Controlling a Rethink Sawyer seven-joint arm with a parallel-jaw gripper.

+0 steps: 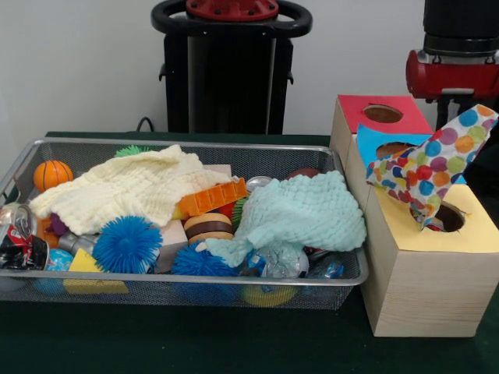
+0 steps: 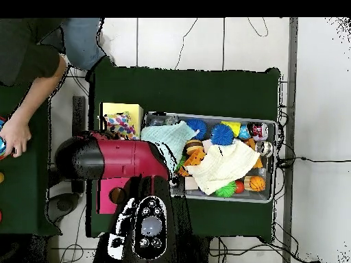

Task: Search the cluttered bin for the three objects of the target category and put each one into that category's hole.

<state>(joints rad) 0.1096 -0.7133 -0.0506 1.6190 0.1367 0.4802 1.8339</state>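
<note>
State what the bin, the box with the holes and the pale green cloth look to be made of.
Bin: fine metal wire mesh, silvery, see-through. Box: pale wood by its grain, with coloured, likely paper, tops. Pale green cloth: soft woven fabric, crinkled and matte.

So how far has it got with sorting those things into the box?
One polka-dot cloth hangs halfway into the yellow hole, so one drop is under way or nearly done. The gripper is still holding that cloth. A cream cloth and a mint cloth lie in the wire bin; if cloths are the target, those two remain.
</note>
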